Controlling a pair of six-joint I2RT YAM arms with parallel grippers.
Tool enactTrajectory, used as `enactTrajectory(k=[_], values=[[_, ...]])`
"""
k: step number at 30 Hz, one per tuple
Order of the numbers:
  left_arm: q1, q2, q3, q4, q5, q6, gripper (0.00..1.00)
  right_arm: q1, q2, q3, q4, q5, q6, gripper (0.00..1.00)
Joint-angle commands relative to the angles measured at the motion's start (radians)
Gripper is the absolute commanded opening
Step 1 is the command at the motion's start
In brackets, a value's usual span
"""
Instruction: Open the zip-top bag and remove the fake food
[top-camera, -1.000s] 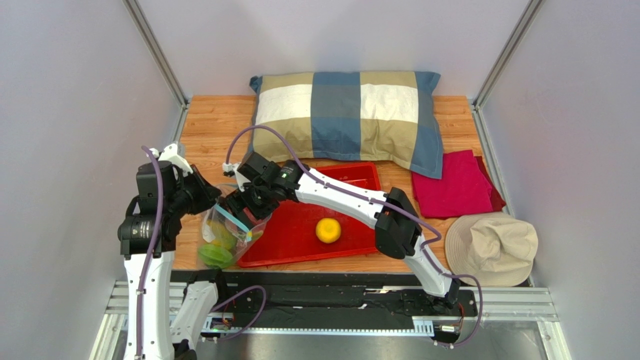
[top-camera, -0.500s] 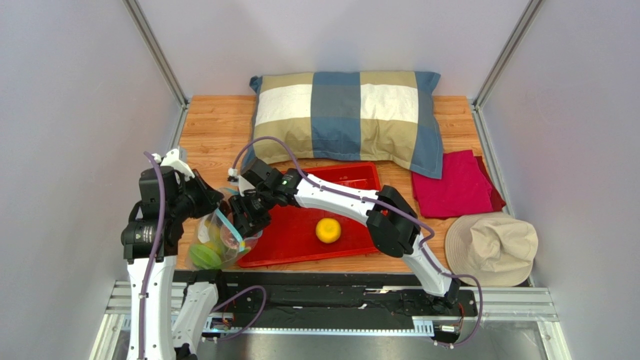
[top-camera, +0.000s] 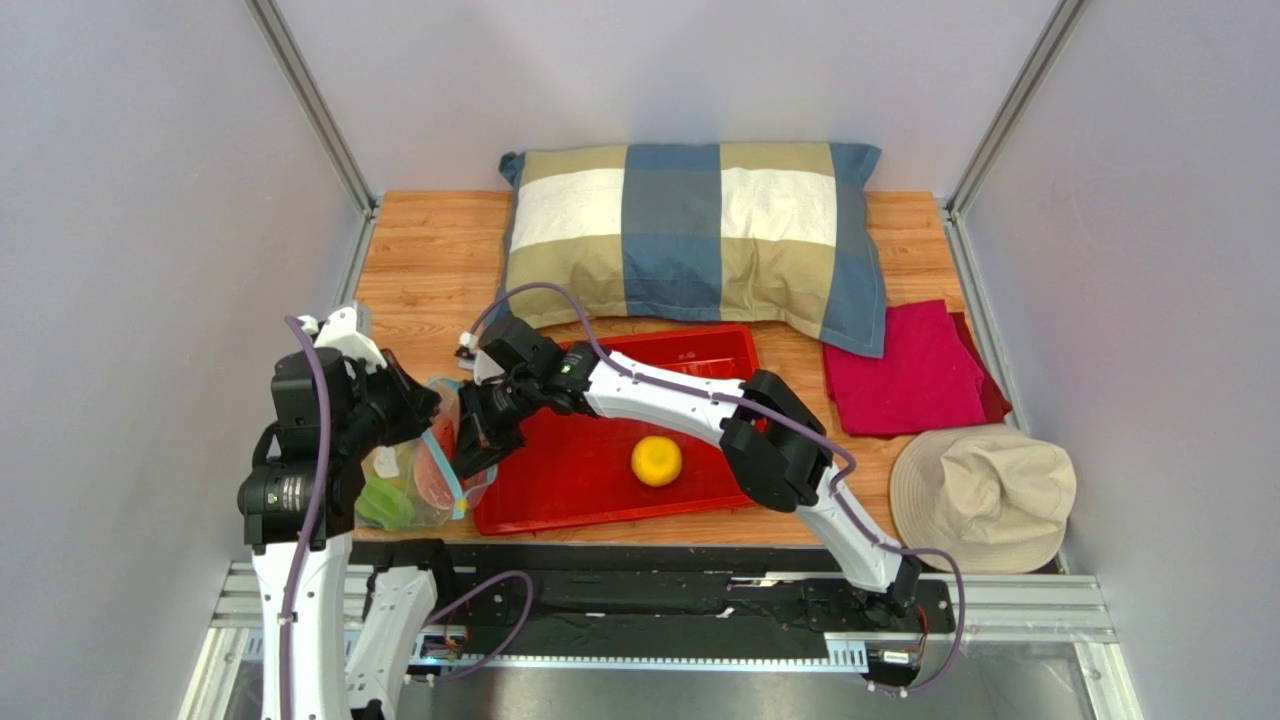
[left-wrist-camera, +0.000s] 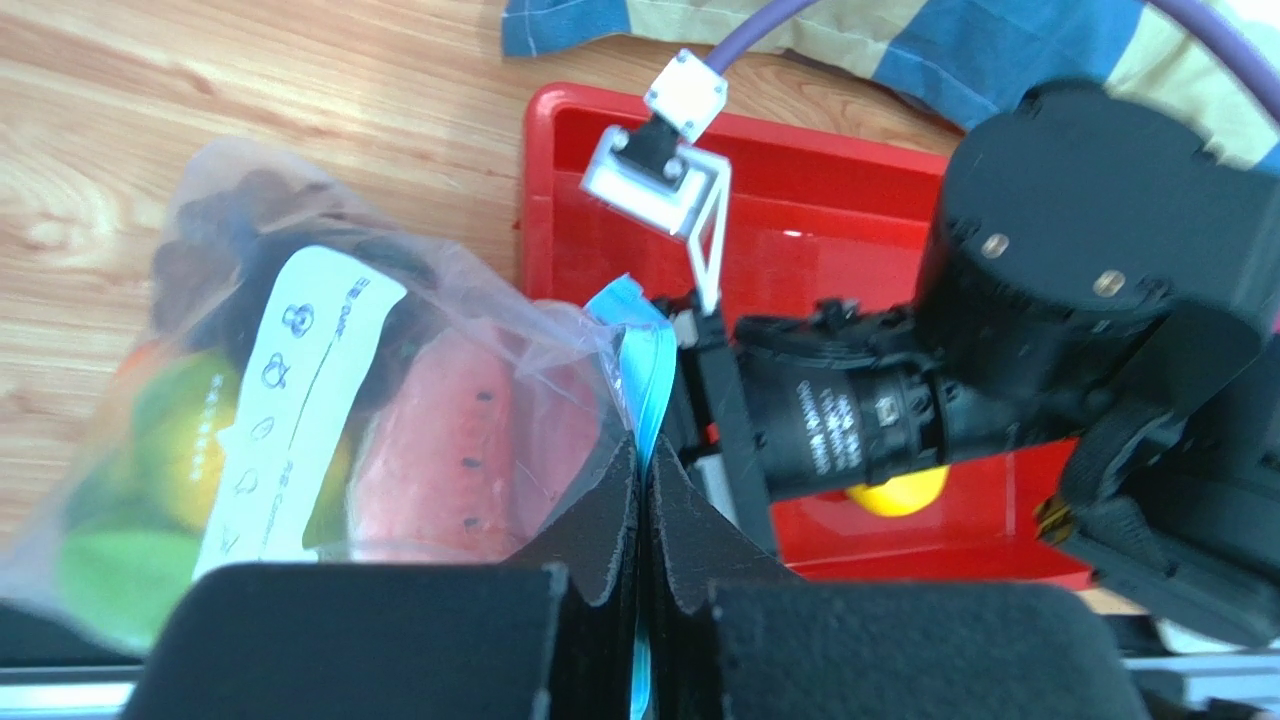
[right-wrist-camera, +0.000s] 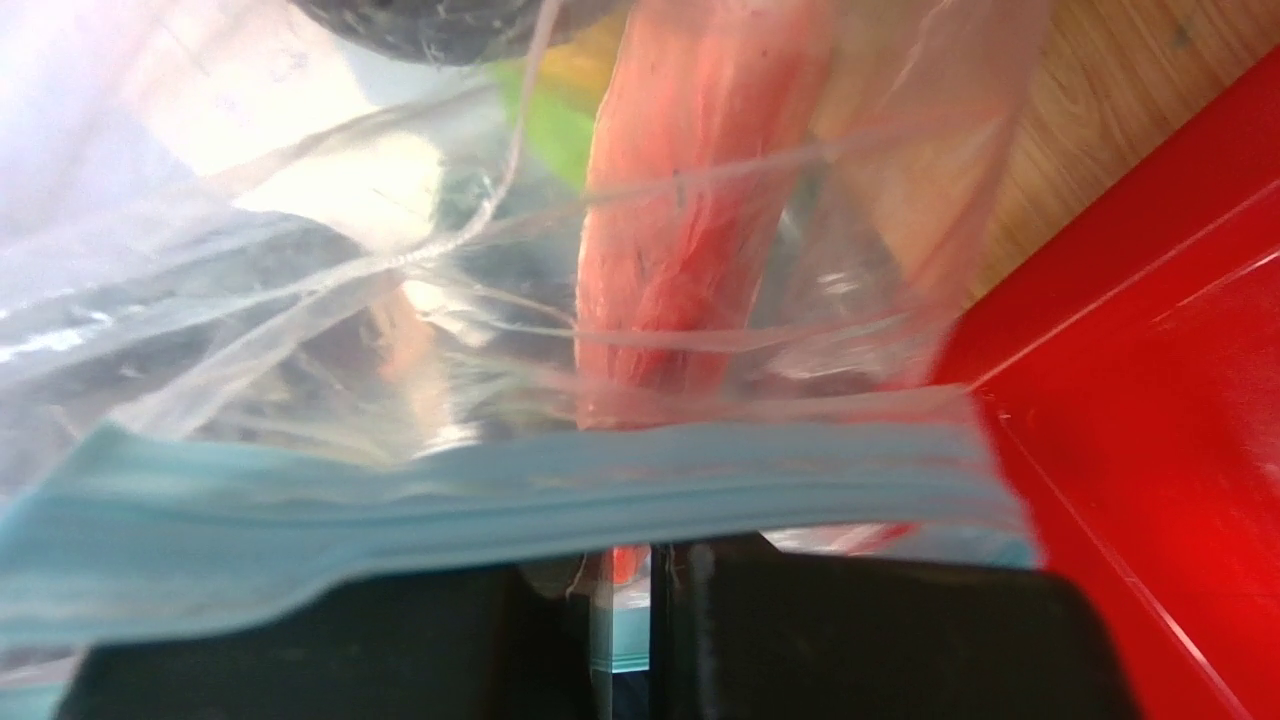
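Wooden table filled the middle of the top view. A checked pillow lay across its upper part. Below the pillow, left of centre, sat a red tray. A beige hat rested at the lower right of the table, with a dark red cloth just above it.

The zip-top bag was at the lower left of the table, just beside the tray's left edge and held up between the two arms. Both arms met at its blue-green zip strip.

The left gripper was noted in its wrist view with pads pressed together and the blue strip pinched between them. The right gripper reached in from the tray side. Its fingers stood almost shut with the edge of the bag caught between them, at the strip. Whether the mouth of the bag had parted could not be told.

Most of the fake food remained inside the bag. A pink-red watermelon slice stood nearest the strip, with green and yellow-orange pieces behind it and a dark piece at the upper left of the left wrist view. One yellow citrus lay alone in the tray, well apart from the bag.
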Motion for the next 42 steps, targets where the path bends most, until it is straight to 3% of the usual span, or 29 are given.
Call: enactTrajectory(k=[1, 8, 13, 16, 20, 24, 29, 33, 37, 39, 42], values=[[0.0, -0.039, 0.007, -0.013, 0.002, 0.106, 0.0, -0.033, -0.072, 0.057, 0.14, -0.015, 0.116, 0.0], [0.001, -0.118, -0.042, -0.017, 0.046, 0.076, 0.0, -0.097, -0.06, 0.077, 0.24, -0.049, 0.28, 0.0], [0.001, -0.113, -0.036, -0.089, 0.042, 0.114, 0.0, -0.136, -0.069, 0.106, 0.274, -0.119, 0.307, 0.0], [0.001, -0.111, -0.034, -0.113, -0.036, 0.113, 0.0, -0.137, -0.074, 0.121, 0.21, -0.268, 0.218, 0.0], [0.001, -0.064, -0.027, -0.135, -0.048, 0.133, 0.0, -0.177, -0.163, 0.002, 0.184, -0.388, 0.102, 0.0], [0.001, -0.061, -0.021, -0.145, -0.122, 0.093, 0.0, -0.177, -0.187, 0.019, -0.065, -0.46, -0.072, 0.0], [0.001, -0.007, 0.022, -0.105, -0.183, 0.044, 0.0, -0.131, -0.266, -0.021, -0.334, -0.376, -0.366, 0.0], [0.001, 0.054, 0.068, -0.076, -0.246, 0.008, 0.0, -0.119, -0.368, -0.085, -0.532, -0.3, -0.503, 0.0], [0.001, 0.085, 0.078, -0.03, -0.223, -0.004, 0.0, -0.124, -0.474, -0.194, -0.554, -0.275, -0.552, 0.0], [0.001, 0.091, 0.073, -0.021, -0.217, -0.007, 0.0, -0.143, -0.502, -0.202, -0.651, -0.198, -0.624, 0.0], [0.001, 0.089, 0.073, -0.016, -0.197, -0.015, 0.0, -0.246, -0.565, -0.309, -0.617, -0.051, -0.615, 0.0]])
